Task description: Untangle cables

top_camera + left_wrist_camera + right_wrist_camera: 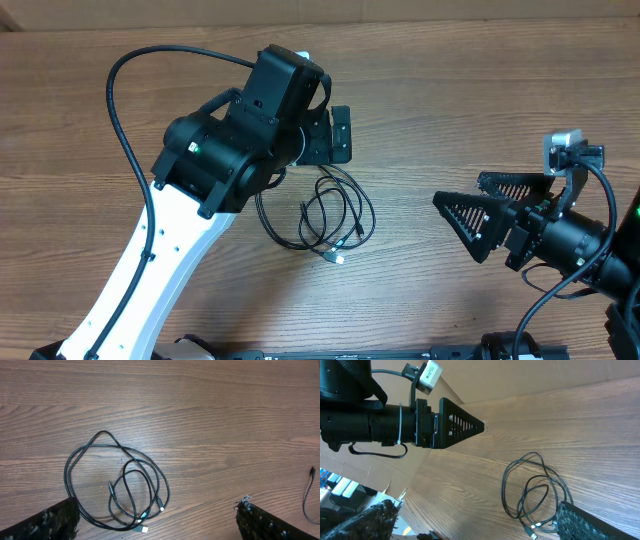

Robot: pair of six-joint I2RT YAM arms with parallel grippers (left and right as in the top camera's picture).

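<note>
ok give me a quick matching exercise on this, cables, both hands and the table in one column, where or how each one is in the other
Things
1. cables
2. left hand
3. right hand
4. table

States
a. brown wood grain
b. open, well clear of the loops, to their right in the overhead view
c. open, high above the loops
d. lying in tangled loops, not gripped

Pairs: 1-d, 2-c, 3-b, 4-a
</note>
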